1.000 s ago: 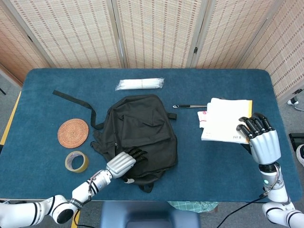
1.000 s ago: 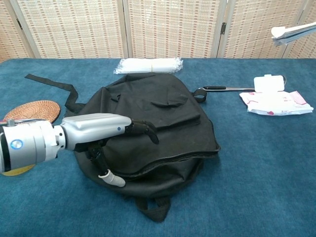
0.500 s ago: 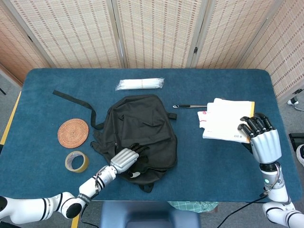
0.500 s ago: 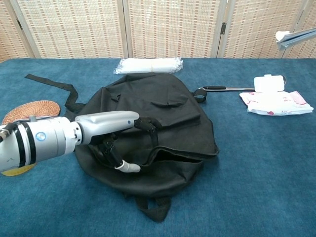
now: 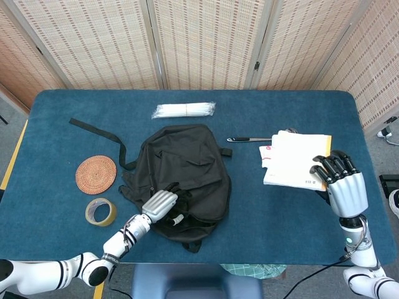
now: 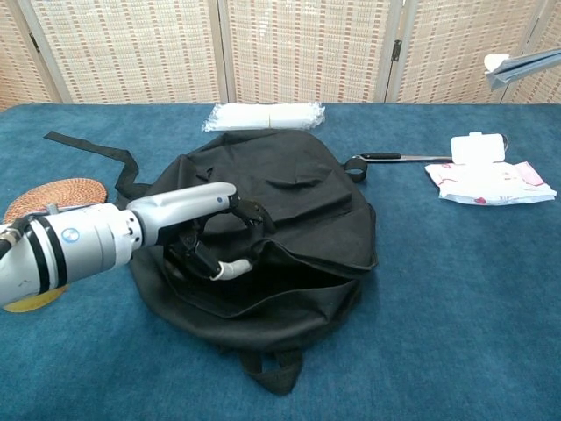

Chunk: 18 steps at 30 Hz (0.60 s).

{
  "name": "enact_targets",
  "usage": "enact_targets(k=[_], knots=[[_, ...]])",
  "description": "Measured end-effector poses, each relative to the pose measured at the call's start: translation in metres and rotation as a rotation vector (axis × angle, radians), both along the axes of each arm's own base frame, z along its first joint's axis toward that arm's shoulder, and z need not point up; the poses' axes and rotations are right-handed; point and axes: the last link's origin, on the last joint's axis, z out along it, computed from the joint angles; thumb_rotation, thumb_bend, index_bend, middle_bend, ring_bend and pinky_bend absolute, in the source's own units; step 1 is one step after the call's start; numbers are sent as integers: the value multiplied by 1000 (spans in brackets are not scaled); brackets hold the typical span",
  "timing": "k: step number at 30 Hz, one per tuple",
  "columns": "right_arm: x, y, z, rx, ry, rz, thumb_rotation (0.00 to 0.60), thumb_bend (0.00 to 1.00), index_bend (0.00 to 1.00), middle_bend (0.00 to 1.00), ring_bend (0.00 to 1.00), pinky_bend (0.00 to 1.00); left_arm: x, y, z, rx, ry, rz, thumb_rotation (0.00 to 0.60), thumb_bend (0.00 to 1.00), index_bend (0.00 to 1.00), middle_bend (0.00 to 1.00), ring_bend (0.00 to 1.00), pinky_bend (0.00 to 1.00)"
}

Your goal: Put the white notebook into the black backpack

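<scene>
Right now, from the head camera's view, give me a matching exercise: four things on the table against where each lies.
Things:
1. woven coaster
2. tape roll
3. white notebook
4. black backpack

Places:
A. held up by the right hand
B. middle of the table, left hand gripping its opening
C. left side, just beyond the tape roll
D. left side, nearest the front edge

Pairs: 1-C, 2-D, 3-A, 4-B

Left robot hand [image 6: 188, 230] clenched, right robot hand [image 5: 340, 184] raised.

We see a black backpack [image 5: 187, 168] on the deep blue table [image 5: 299, 218], a white notebook [image 5: 296, 159] with a yellow edge, and a woven orange-brown coaster [image 5: 96, 174].
</scene>
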Motion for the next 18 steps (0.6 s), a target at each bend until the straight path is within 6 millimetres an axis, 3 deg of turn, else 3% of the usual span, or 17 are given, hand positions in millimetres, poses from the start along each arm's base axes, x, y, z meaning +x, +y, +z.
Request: enact_targets(k=[8,18], knots=[[16,14,-12,76,-30,93,600,447,816,478,458,343,3,24,28,93,-80,30,600,521,628,336,305,68],[56,42,-35,221,-151,280,600,447,829,488,486,376,21,59,62,175,-101,54,600,521,613,336,298,68]])
